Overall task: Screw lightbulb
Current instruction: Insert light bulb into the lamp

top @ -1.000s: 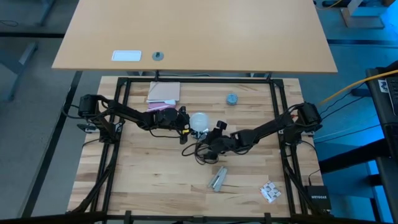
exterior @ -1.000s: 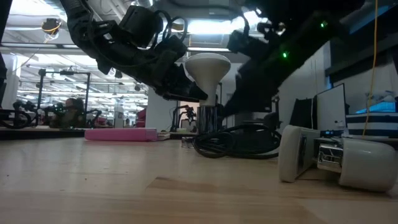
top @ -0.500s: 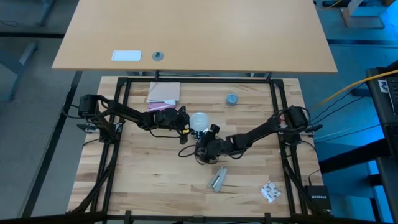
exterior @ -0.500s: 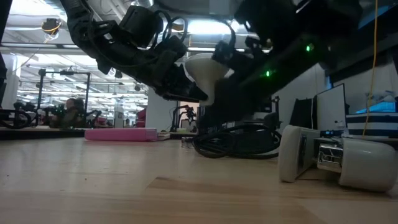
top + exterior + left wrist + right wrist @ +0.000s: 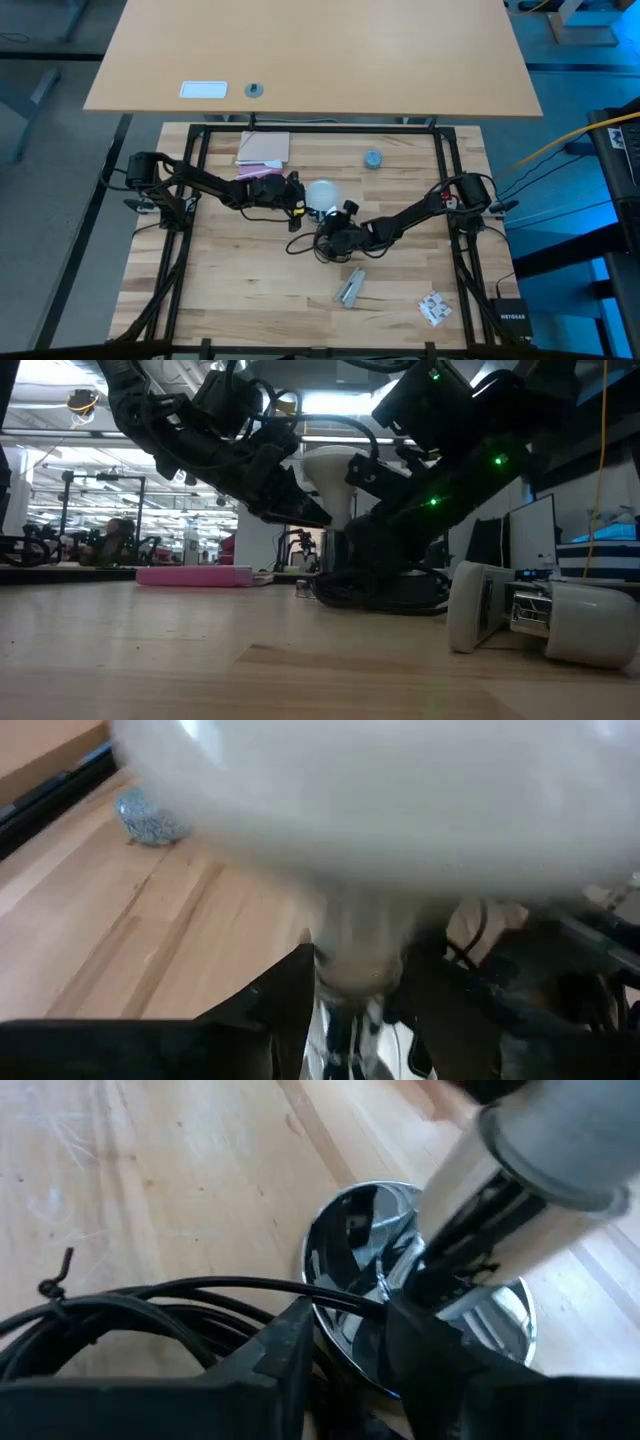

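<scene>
Frosted white, the lightbulb (image 5: 321,194) sits near the middle of the high view, just above centre on the wooden table (image 5: 230,290). In the low view it stands with its globe up and its narrow neck pointing down (image 5: 335,472) toward the silvery socket (image 5: 332,550), which rests on the boards beside a loose coil of black cord (image 5: 400,590).

Coming in from the left of the high view, the left claw (image 5: 299,196) meets the bulb at its left side. Its wrist view is filled by the blurred white globe (image 5: 380,810), with the neck running down between two dark fingers (image 5: 285,995); the claw looks closed on the bulb, though the contact itself is too blurred to be sure.

Reaching in from the right of the high view, the right claw (image 5: 330,236) sits just below the bulb, over the cord. Its wrist view shows the shiny socket (image 5: 375,1270) close ahead, with the two dark fingers (image 5: 290,1345) set narrowly apart at its rim and the cord (image 5: 150,1315) passing across them; whether they pinch the socket cannot be told.

Elsewhere in the high view: a small blue-grey round cap (image 5: 372,159) in the upper right of the table, a pink and white pad (image 5: 263,150) in the upper left, a silvery-grey object (image 5: 350,287) at lower centre, and a small patterned packet (image 5: 434,308) at lower right. In the low view a white plug-like device (image 5: 540,620) lies on its side at the right.
</scene>
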